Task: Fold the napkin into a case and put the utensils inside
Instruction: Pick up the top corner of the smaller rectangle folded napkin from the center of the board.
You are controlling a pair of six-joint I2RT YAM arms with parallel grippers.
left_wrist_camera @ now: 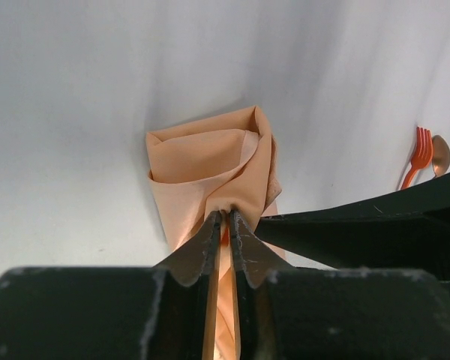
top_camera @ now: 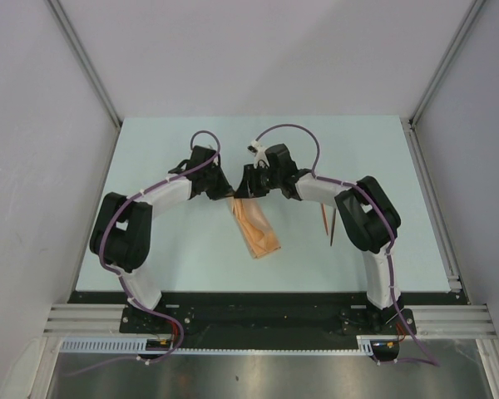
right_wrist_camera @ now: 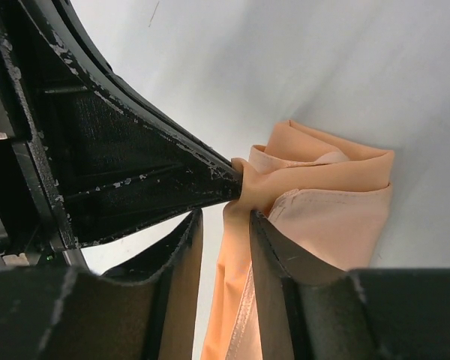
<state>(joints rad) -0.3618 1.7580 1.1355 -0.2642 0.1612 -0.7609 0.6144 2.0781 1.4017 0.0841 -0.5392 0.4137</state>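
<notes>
The peach-orange napkin (top_camera: 258, 226) lies folded into a long narrow strip in the middle of the table, its far end bunched and lifted between both grippers. My left gripper (left_wrist_camera: 226, 214) is shut on that far end of the napkin (left_wrist_camera: 210, 161). My right gripper (right_wrist_camera: 225, 221) stands open beside it. A fold of the napkin (right_wrist_camera: 337, 202) rests against one of its fingers (right_wrist_camera: 274, 251), with a gap to the other. The left gripper's finger (right_wrist_camera: 135, 180) pinches the cloth just above. The utensils, an orange fork (left_wrist_camera: 418, 154) and a coppery spoon (left_wrist_camera: 439, 154), lie on the table to the right (top_camera: 328, 223).
The pale table (top_camera: 166, 150) has white walls on three sides. The right forearm (top_camera: 324, 189) reaches over the table near the utensils, and part of the right gripper (left_wrist_camera: 375, 232) crosses the left wrist view. A metal rail (top_camera: 432, 183) runs along the table's right edge.
</notes>
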